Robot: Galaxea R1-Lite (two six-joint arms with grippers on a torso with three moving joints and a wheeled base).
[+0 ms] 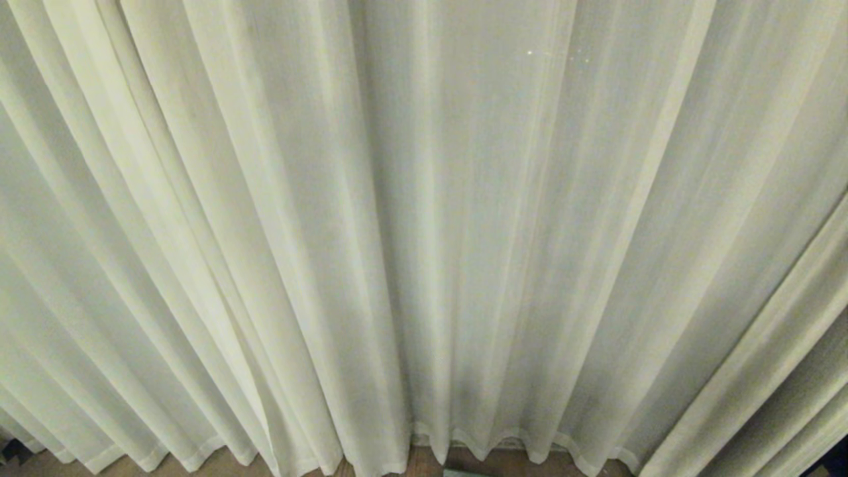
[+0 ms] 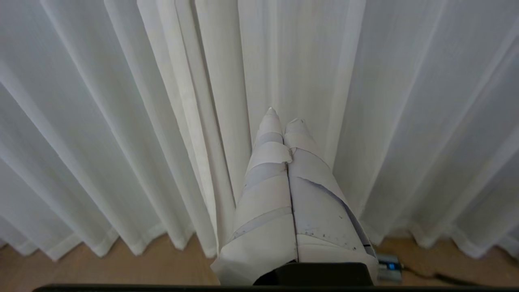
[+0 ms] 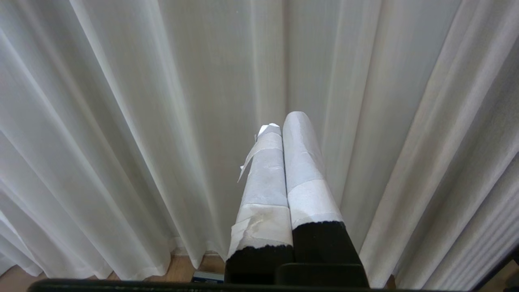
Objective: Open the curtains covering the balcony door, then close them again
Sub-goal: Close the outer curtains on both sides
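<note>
Clenched left hand (image 2: pixel 283 115) and right hand (image 3: pixel 284 121) face curtains (image 1: pixel 424 232) — pleats vertical, hems floorward.

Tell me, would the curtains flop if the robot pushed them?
Probably yes. The curtains hang in soft loose folds, so they likely bend and sway, not stay stiff. The thin-looking cloth seems light. Their hems hang free by the floor, so they should slide aside.

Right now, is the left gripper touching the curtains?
Cannot tell. In the left wrist view the shut left gripper points at the curtains, its tips overlapping the fabric in the picture, but no view shows a gap or contact plainly.
</note>
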